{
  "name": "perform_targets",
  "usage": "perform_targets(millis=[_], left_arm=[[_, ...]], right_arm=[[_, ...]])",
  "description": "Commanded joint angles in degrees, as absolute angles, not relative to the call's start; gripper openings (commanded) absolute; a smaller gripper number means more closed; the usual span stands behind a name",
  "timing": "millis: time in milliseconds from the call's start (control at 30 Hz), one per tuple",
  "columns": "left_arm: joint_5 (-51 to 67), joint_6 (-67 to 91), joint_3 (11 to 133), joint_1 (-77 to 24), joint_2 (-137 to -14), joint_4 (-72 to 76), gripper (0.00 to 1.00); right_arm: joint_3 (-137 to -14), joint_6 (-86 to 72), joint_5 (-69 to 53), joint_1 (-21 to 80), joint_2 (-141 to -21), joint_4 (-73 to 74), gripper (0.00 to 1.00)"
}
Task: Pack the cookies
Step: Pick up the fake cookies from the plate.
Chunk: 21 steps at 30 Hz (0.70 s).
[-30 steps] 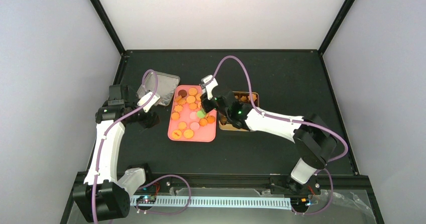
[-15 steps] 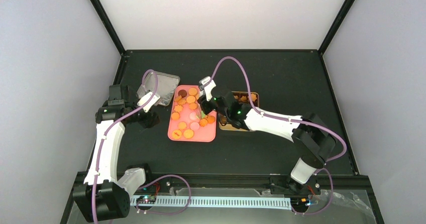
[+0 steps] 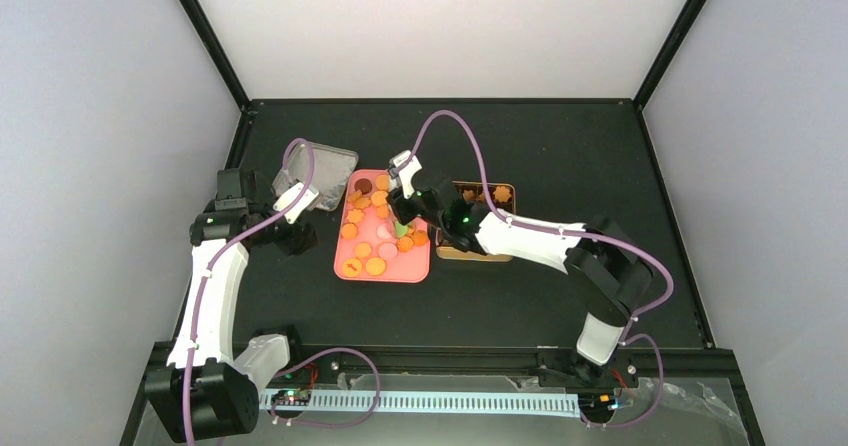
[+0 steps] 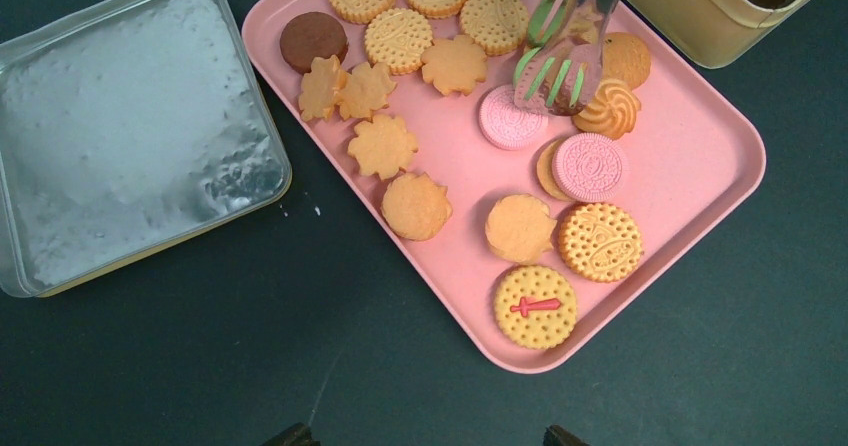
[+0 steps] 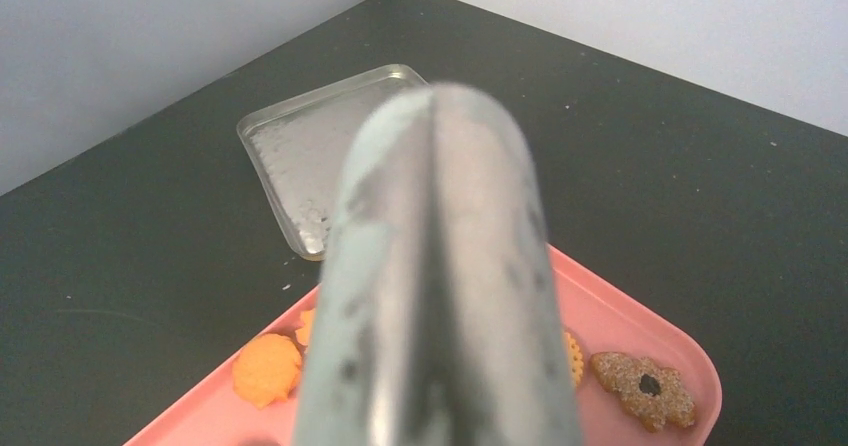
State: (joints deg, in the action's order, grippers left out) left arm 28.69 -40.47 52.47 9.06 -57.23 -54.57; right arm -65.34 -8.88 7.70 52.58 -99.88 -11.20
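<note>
Several cookies [image 3: 375, 228], mostly orange-yellow with a few pink and one dark brown, lie on a pink tray [image 3: 415, 271]. They show close up in the left wrist view [image 4: 415, 206] on the same tray [image 4: 700, 156]. My right gripper [image 3: 405, 206] is over the tray, shut on metal tongs [image 5: 440, 296] that fill its wrist view. The tongs' green slotted tips [image 4: 555, 61] hang over the cookies near a pink one [image 4: 508, 118]. My left gripper [image 3: 292, 238] is open and empty above the table left of the tray; only its fingertips [image 4: 298, 434] show.
A gold tin [image 3: 490, 194] with brown cups stands right of the tray; its corner shows in the left wrist view [image 4: 700, 16]. A silver lid [image 3: 325, 171] lies left of the tray at the back, also in the left wrist view [image 4: 120, 136].
My right gripper has moved only slightly left with the tongs, still over the cookies. The left arm has not moved.
</note>
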Motion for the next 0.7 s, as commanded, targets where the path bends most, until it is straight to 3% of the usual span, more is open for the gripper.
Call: perform_targets(millis=[0,200,433,667], left_arm=[[29.53,-41.64,53.20,9.55,-56.38,-55.62,0.60],[29.76,-41.53,53.35,9.57,-56.76,-55.55,0.60],[29.98,-41.34,53.48,9.62,-56.78,-55.80,0.60],[29.86,-41.40,53.57,9.54,-56.50,-55.85,0.61]], right_arm=[[-67.12,-7.63,9.90,52.56,-101.57,-14.29,0.35],[-65.54,-7.31,9.77,52.56,-101.69,-15.17,0.30],[-65.47,-8.00,9.47,52.56,-99.84,-14.95,0.10],[-64.53,-7.93,11.70,52.56,-94.15,-14.76,0.01]])
